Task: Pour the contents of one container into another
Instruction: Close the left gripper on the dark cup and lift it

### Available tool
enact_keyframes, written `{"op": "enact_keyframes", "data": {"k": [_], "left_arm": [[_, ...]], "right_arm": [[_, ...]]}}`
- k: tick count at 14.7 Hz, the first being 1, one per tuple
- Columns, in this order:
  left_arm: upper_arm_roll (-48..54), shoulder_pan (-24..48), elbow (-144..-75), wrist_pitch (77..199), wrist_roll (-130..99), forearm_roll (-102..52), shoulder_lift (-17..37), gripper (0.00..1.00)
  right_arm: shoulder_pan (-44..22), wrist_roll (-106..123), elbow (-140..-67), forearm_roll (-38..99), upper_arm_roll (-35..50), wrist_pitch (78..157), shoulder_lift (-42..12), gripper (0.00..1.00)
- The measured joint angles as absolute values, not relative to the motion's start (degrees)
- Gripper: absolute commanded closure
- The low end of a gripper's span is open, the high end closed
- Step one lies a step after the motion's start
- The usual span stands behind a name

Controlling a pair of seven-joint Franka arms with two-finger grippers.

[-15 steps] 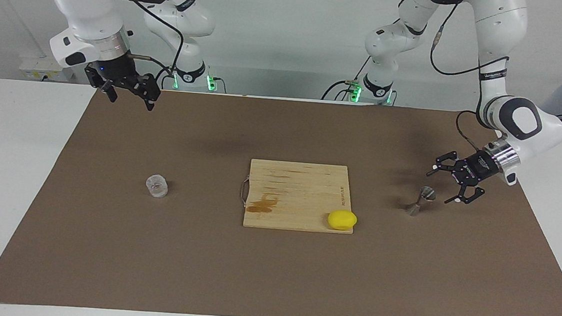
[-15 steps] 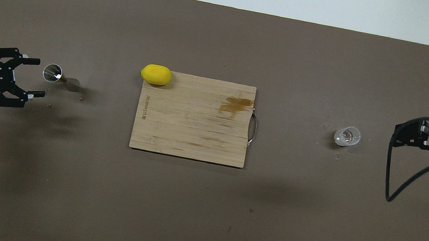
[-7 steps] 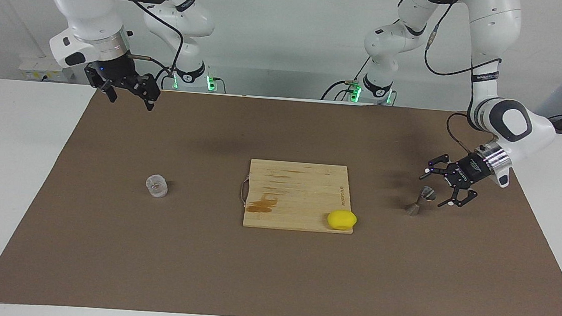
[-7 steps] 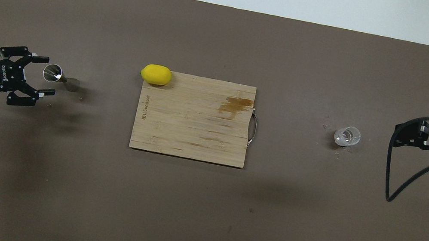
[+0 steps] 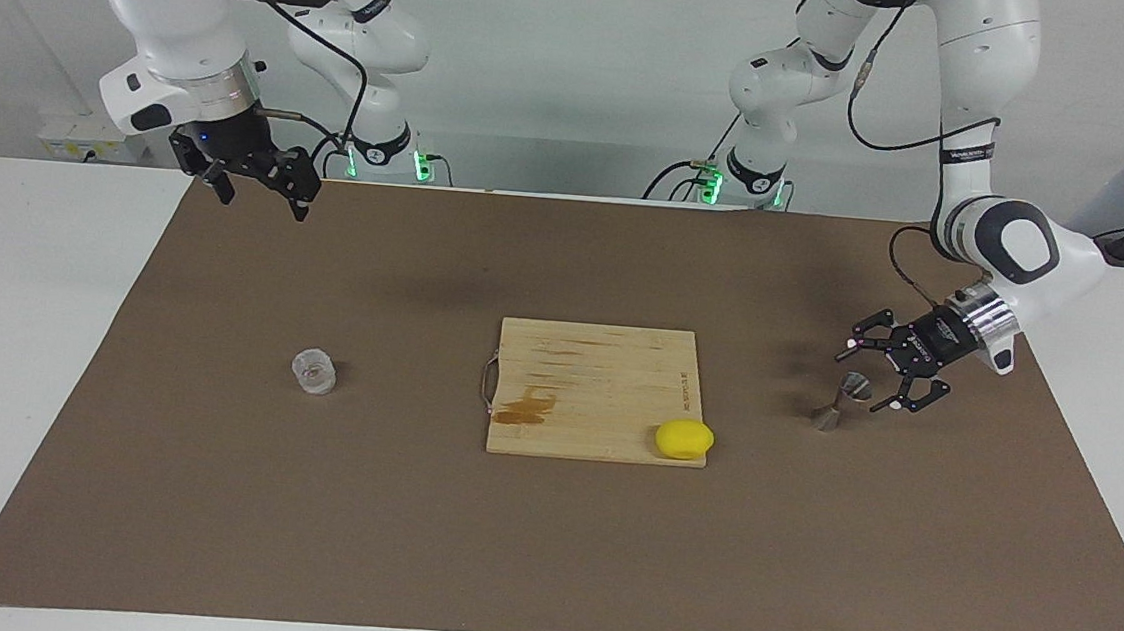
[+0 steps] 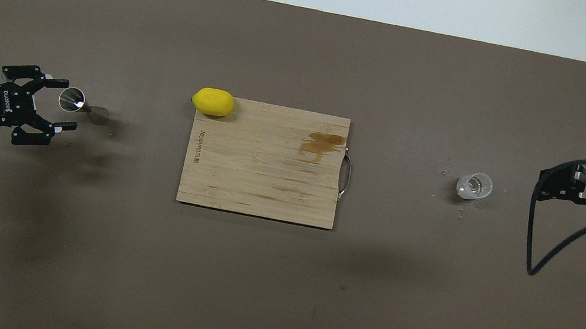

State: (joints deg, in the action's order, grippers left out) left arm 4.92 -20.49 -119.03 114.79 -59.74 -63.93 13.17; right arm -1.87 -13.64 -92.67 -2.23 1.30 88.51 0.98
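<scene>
While the right gripper point(image 5: 256, 193) waited with fingers spread, the left gripper point(image 5: 865, 380) (fingers apart, not yet touching) flanked the shiny steel hourglass jigger point(image 5: 841, 400); the clear faceted glass cup point(image 5: 314, 371) stood toward the right arm's end.

Brown mat point(image 5: 543, 555) on a white desk point(image 5: 20, 313); pale wood board point(image 5: 597, 378) with a brown stain; yellow lemon point(image 5: 683, 438); shiny steel jigger point(image 5: 841, 400); clear glass cup point(image 5: 314, 371).
</scene>
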Motion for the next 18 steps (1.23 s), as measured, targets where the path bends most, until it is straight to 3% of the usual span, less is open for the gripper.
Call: {"op": "enact_keyframes", "data": {"k": [3, 6, 7, 9, 11, 13, 18], "left_arm": [[4.9, -20.5, -119.3, 114.8, -59.5, -64.0, 13.0, 0.27], [4.9, -20.5, -119.4, 114.8, -59.4, -64.0, 12.8, 0.39], [4.9, -20.5, -119.5, 114.8, -59.4, -64.0, 12.7, 0.48], [4.9, -20.5, -119.5, 114.8, -59.4, -64.0, 12.7, 0.77], [4.9, -20.5, -119.6, 114.8, -59.3, -64.0, 12.7, 0.93], [4.9, -20.5, -119.6, 114.8, -59.3, -64.0, 12.7, 1.00], [4.9, -20.5, -119.6, 114.8, -59.3, -64.0, 12.7, 1.00]], "right_arm": [[-1.9, -13.6, -92.7, -2.2, 1.3, 88.5, 1.0, 0.00], [-1.9, -13.6, -92.7, -2.2, 1.3, 88.5, 1.0, 0.00], [-1.9, -13.6, -92.7, -2.2, 1.3, 88.5, 1.0, 0.00], [-1.9, -13.6, -92.7, -2.2, 1.3, 88.5, 1.0, 0.00], [-1.9, -13.6, -92.7, -2.2, 1.3, 88.5, 1.0, 0.00], [-1.9, -13.6, -92.7, -2.2, 1.3, 88.5, 1.0, 0.00], [-1.9, -13.6, -92.7, -2.2, 1.4, 88.6, 1.0, 0.01]]}}
